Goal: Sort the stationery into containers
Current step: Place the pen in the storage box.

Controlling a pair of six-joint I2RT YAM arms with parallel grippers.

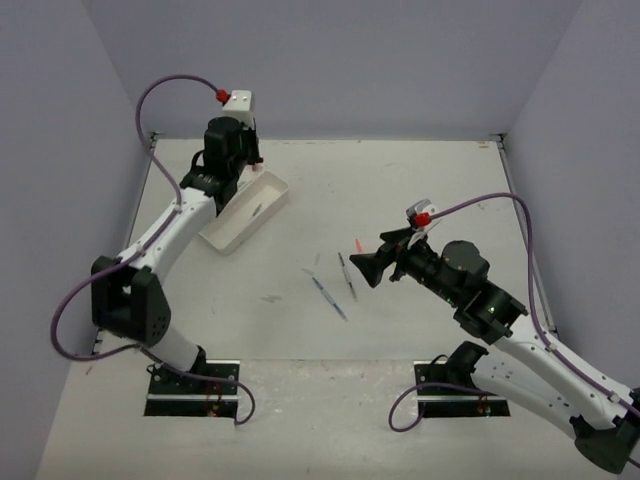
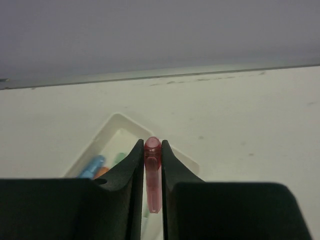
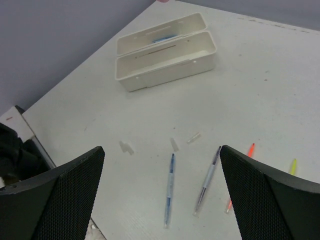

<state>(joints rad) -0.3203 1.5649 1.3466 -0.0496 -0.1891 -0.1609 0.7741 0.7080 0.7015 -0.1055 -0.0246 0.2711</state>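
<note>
My left gripper (image 2: 152, 143) is shut on a pink marker (image 2: 153, 175) and holds it above a white tray (image 2: 118, 118) that has blue (image 2: 93, 166), orange and green markers in it. In the top view the left gripper (image 1: 233, 152) is over the trays (image 1: 238, 226) at the back left. The right wrist view shows both trays side by side, the far one (image 3: 150, 33) and the near one (image 3: 165, 67). My right gripper (image 3: 161, 149) is open and empty above two blue-grey pens (image 3: 170, 192) (image 3: 208, 180) lying mid-table (image 1: 326, 293).
A thin orange pen (image 3: 250, 149) and a yellow one (image 3: 292, 166) lie to the right of the pens. Three small clear caps (image 3: 126, 147) (image 3: 174, 144) (image 3: 193, 137) lie loose beyond the pens. Walls close the table at the back and on both sides.
</note>
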